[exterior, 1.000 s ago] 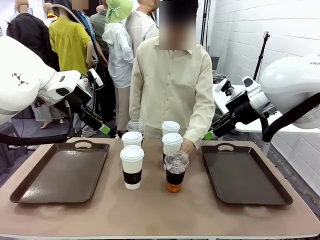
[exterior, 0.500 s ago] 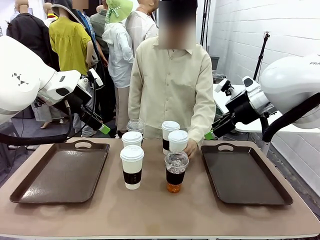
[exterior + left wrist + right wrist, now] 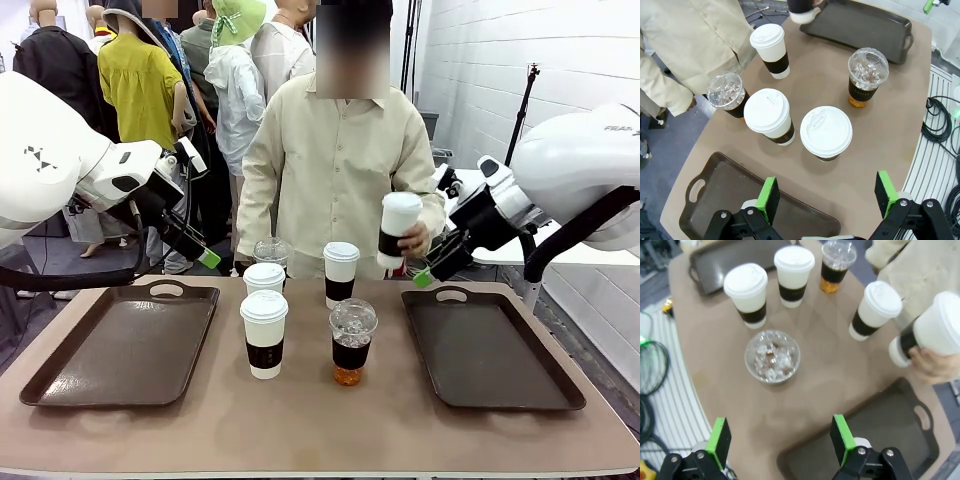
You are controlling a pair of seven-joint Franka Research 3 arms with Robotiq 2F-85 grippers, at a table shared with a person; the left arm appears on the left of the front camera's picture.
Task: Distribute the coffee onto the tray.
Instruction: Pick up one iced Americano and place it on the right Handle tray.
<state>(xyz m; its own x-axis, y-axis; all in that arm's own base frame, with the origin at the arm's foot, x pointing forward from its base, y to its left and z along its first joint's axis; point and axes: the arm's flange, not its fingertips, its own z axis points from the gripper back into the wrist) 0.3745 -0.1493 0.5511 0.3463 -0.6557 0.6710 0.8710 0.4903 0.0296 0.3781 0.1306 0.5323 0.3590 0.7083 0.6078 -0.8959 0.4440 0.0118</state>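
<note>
- The person's hand holds one white paper cup with a dark brown band in the air. It is slightly tilted, above the far inner corner of the right tray and near the right gripper.
- The right gripper hangs above the table near that tray's handle end, its jaws spread wide with nothing between the green pads.
- The left gripper hangs above the far end of the left tray, jaws also spread wide and holding nothing.
- Three more lidded paper cups stand upright on the table between the trays: a front cup, a second cup just behind it, and a third cup farther right.
- A clear dome-lidded cup with a dark band and amber liquid at its base stands at the front right of the group.
- A second dome-lidded cup stands at the back, by the table's far edge.
- Both trays are bare.
</note>
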